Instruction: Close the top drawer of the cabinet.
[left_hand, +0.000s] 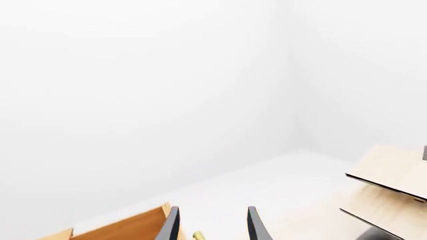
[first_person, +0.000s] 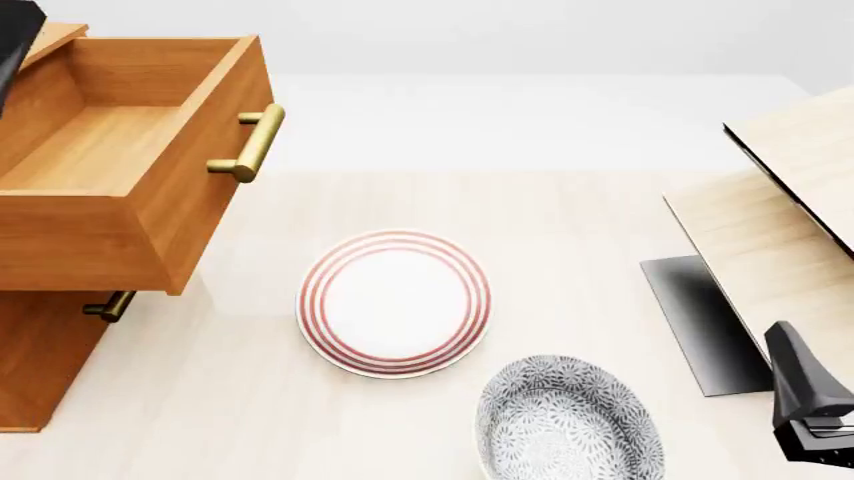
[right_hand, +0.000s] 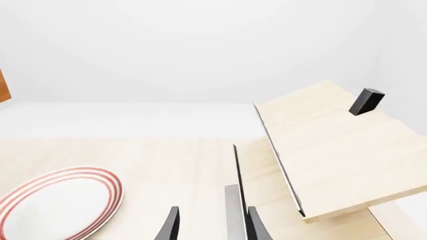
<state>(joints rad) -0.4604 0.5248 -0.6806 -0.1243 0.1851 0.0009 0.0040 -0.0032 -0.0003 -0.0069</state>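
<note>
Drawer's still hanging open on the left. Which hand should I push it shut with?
Left, probably. The top drawer juts from the cabinet at the table's left edge. The left hand sees wood and a bit of brass close by; the right hand sits at the far right, past both plates.

The pale wood table bears the cabinet, a red-ringed plate and a speckled bowl — bowl nearest the right claw, the pale slanted stand just beyond it.

Bright even light, soft shadows, sharp renders.
</note>
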